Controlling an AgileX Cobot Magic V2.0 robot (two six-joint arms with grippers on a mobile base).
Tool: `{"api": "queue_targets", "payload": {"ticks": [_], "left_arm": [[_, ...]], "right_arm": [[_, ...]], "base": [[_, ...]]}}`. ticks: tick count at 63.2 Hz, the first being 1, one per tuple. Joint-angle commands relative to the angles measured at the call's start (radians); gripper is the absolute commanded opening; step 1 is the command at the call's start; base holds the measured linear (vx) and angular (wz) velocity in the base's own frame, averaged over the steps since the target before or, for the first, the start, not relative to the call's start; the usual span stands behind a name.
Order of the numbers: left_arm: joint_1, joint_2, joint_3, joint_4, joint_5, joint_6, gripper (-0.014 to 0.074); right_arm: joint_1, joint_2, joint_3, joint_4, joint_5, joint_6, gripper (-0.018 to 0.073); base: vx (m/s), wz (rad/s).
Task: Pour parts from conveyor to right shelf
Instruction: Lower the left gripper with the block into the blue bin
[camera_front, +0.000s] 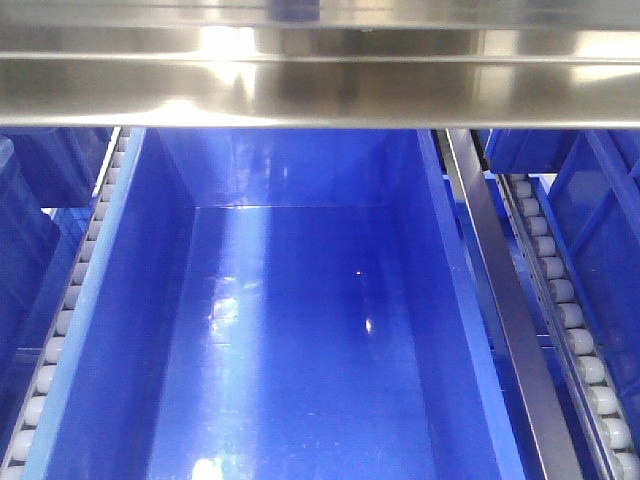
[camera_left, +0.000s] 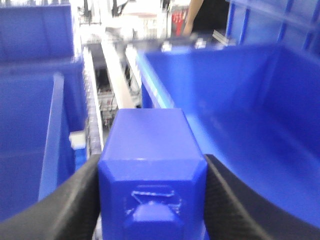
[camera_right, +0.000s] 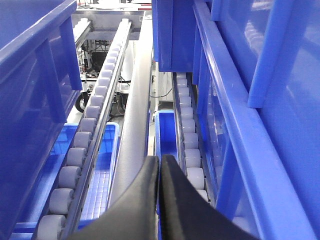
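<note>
- The left end effector is clamped on a blue part, black fingers pressing both flanks, at 6 o'clock in the left wrist view.
- Glossy, hard-edged plastic with a raised stud on its near face, the part looks light, stiff and likely slippery; the flat sides seem the best hold.
- An open bin on the shelf lies at 2 o'clock, just beyond.
- The right end effector is pinched closed, empty, over roller tracks.
</note>
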Motion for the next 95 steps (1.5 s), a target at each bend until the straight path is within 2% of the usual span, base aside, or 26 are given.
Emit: {"api": "queue_targets", "payload": {"ticks": [1, 9, 16, 21, 26, 29, 37, 46, 68, 73, 81, 88, 95], "left_arm": [[0.000, 0.105, -0.048, -0.037, -0.119, 0.002, 0.0000], [0.000, 0.263, -0.107, -0.177, -0.184, 0.115, 0.0004], [-0.008, 0.389, -0.171, -0.346, -0.243, 0.242, 0.0007], [-0.052, 0.468, -0.219, -0.467, -0.240, 0.355, 0.0011], [-0.115, 0.546, -0.264, -0.513, -0.227, 0.450, 0.0015], [-0.152, 0.588, -0.280, -0.514, -0.226, 0.472, 0.0021], [-0.218, 0.707, -0.310, -0.504, -0.237, 0.473, 0.0036], [-0.257, 0.863, -0.381, -0.502, -0.220, 0.498, 0.0057], [-0.260, 1.268, -0.631, -0.478, -0.133, 0.496, 0.0076], [-0.260, 1.357, -0.694, -0.478, -0.088, 0.496, 0.0079], [-0.260, 1.478, -0.805, -0.471, 0.044, 0.493, 0.0102], [-0.260, 1.561, -0.883, -0.408, 0.144, 0.474, 0.0139], [-0.260, 1.632, -0.952, -0.292, 0.225, 0.387, 0.0197]], "right_arm": [[0.002, -0.010, 0.015, -0.008, -0.095, -0.016, -0.0009], [0.002, -0.010, 0.015, -0.008, -0.095, -0.016, -0.0009], [0.002, -0.010, 0.015, -0.008, -0.095, -0.016, -0.0009], [0.002, -0.010, 0.015, -0.008, -0.095, -0.016, -0.0009], [0.002, -0.010, 0.015, -0.008, -0.095, -0.016, -0.0009], [0.002, -0.010, 0.015, -0.008, -0.095, -0.016, -0.0009], [0.002, -0.010, 0.015, -0.008, -0.095, -0.016, -0.0009], [0.002, -0.010, 0.015, -0.008, -0.098, -0.016, -0.0009], [0.002, -0.010, 0.015, -0.008, -0.098, -0.016, -0.0009], [0.002, -0.010, 0.015, -0.008, -0.098, -0.016, -0.0009], [0.002, -0.010, 0.015, -0.008, -0.098, -0.016, -0.0009], [0.002, -0.010, 0.015, -0.008, -0.098, -0.016, -0.0009], [0.002, -0.010, 0.015, -0.008, -0.098, -0.016, -0.0009]], "base": [[0.00, 0.00], [0.00, 0.00], [0.00, 0.00], [0.00, 0.00], [0.00, 0.00], [0.00, 0.00], [0.00, 0.00], [0.00, 0.00], [0.00, 0.00], [0.00, 0.00], [0.00, 0.00], [0.00, 0.00], [0.00, 0.00]]}}
